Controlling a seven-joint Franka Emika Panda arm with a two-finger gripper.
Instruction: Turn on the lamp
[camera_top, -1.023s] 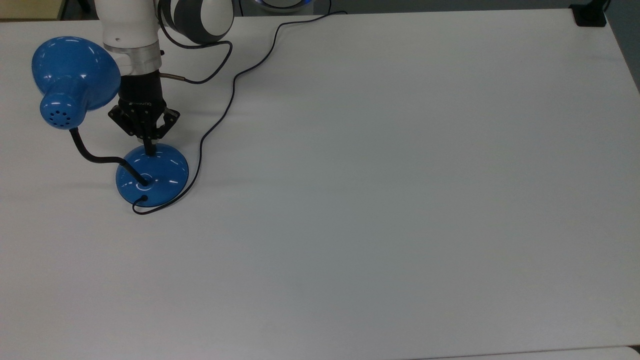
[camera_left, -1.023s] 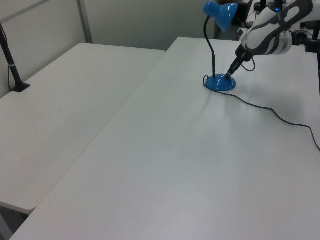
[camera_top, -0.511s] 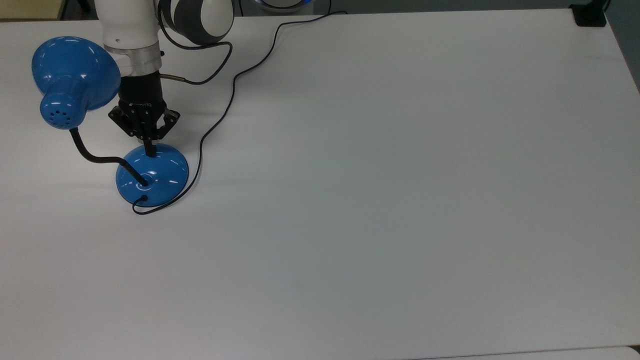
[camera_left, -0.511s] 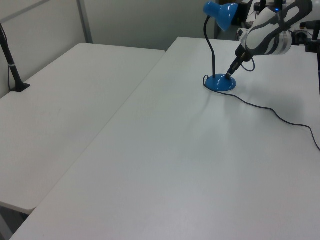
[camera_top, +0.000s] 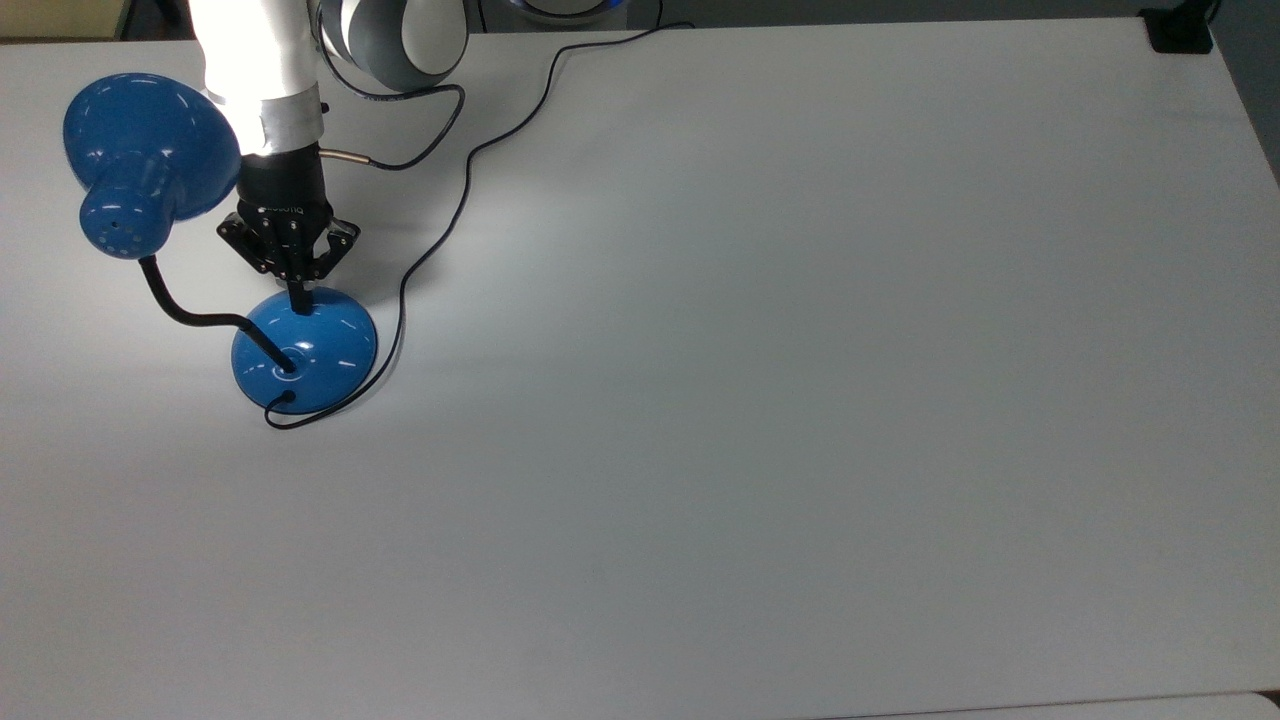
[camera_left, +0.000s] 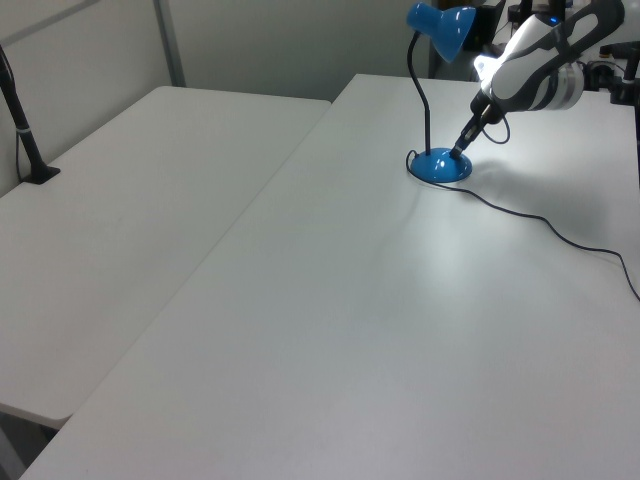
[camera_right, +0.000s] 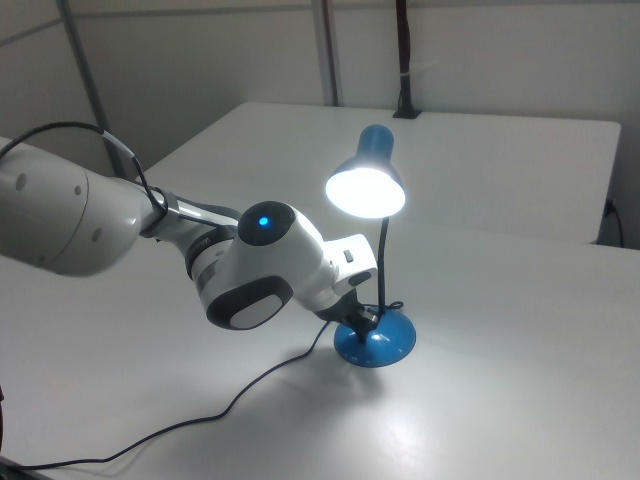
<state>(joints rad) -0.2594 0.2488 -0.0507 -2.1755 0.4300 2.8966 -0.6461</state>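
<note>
Lamp (camera_right: 366, 190) now lit — dark a moment ago — end effector (camera_top: 298, 297) fingers together, tip on its blue base (camera_top: 330, 350).

Robot arm (camera_right: 90, 215) w/ glossy white rounded shells, grey-banded joints. A small blue light glows on the wrist joint (camera_right: 262, 222). Silver collar, then black gripper (camera_top: 299, 297) w/ tiny white lettering, diamond-shaped linkages. Thin black cable (camera_top: 405, 130) loops from a metal plug on the gripper body.
</note>
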